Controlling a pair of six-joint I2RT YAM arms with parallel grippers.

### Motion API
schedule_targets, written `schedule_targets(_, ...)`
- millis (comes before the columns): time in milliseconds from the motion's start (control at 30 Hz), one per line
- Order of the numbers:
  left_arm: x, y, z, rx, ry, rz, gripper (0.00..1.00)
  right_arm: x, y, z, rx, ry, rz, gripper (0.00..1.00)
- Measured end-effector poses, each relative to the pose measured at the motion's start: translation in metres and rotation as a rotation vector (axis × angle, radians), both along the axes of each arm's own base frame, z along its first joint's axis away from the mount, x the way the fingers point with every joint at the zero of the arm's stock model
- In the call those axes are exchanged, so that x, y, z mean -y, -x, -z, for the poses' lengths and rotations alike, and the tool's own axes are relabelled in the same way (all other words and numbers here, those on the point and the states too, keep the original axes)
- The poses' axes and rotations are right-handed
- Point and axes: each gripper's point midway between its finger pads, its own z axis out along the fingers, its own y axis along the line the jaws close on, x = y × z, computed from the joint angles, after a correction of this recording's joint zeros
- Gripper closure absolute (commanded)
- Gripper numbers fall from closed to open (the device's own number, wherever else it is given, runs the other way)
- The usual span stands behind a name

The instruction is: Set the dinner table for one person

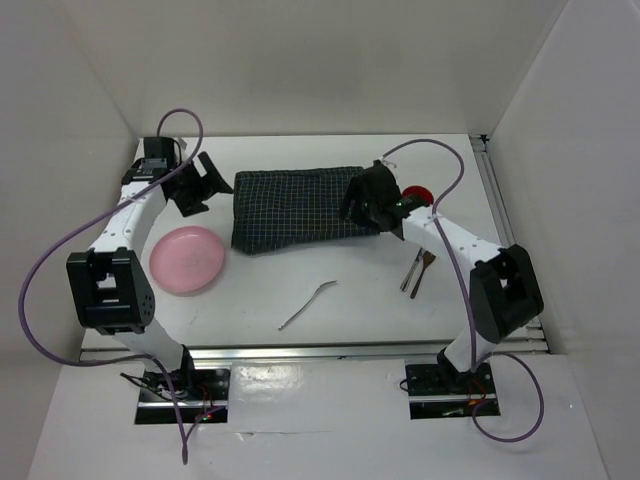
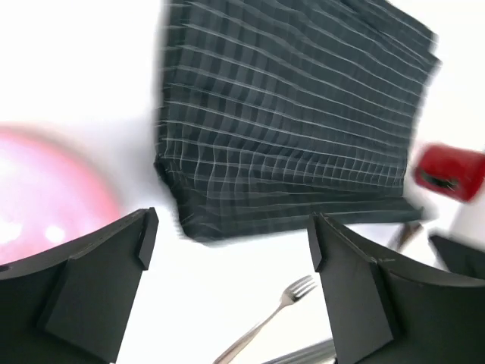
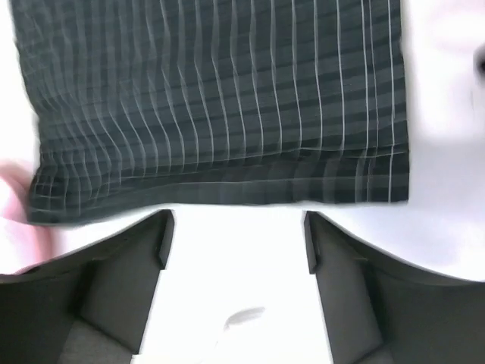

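Two end effectors are being held open and empty over the large matte white rectangular desk (image 1: pixel 260 290), whose silver-railed top is filling the work area ahead of the arm bases. The left end effector (image 1: pixel 205 185) is being kept at the left short edge of the dark navy checked cloth mat (image 1: pixel 295 208), and the right end effector (image 1: pixel 365 205) at its right short edge. The mat is lying spread across the far middle of the desk.

Laying the mat is being judged as the step in hand. It is best finished by both end effectors being lifted straight up, so that the cloth is not dragged or rumpled.

A round pink plate (image 1: pixel 187 259) is lying just beside the mat's near left corner, close by the left arm. A silver metal fork (image 1: pixel 308 304) is lying nearer the bases, and a pair of slim dark utensils (image 1: pixel 417 272) at the right. A small red object (image 1: pixel 418 192) is being partly hidden behind the right arm.
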Motion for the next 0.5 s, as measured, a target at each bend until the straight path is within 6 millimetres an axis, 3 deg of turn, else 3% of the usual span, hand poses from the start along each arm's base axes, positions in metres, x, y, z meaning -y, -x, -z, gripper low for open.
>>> schedule_targets(100, -0.02, 0.013, -0.008, -0.005, -0.058, -0.066, 0.01, 0.001, 0.032, 0.01, -0.037, 0.047, -0.003, 0.14)
schedule_targets(200, -0.03, 0.014, -0.055, 0.113, -0.128, -0.088, 0.2, 0.002, 0.047, -0.003, -0.019, 0.071, -0.011, 0.14)
schedule_targets(233, -0.03, 0.013, -0.072, 0.162, -0.147, -0.086, 0.53, 0.005, 0.049, -0.01, -0.003, 0.074, -0.003, 0.21)
schedule_targets(333, -0.016, 0.009, -0.115, 0.29, -0.187, -0.04, 1.0, 0.016, 0.053, -0.027, 0.034, 0.092, 0.013, 0.46)
schedule_targets(367, -0.008, 0.008, -0.12, 0.304, -0.18, -0.028, 1.0, 0.018, 0.054, -0.031, 0.044, 0.099, 0.014, 0.65)
schedule_targets(400, 0.002, 0.005, -0.119, 0.309, -0.185, 0.002, 1.0, 0.019, 0.054, -0.033, 0.052, 0.107, 0.009, 0.74)
schedule_targets(500, 0.033, -0.006, -0.086, 0.245, -0.184, 0.078, 1.0, 0.016, 0.042, -0.033, 0.04, 0.133, -0.001, 0.88)
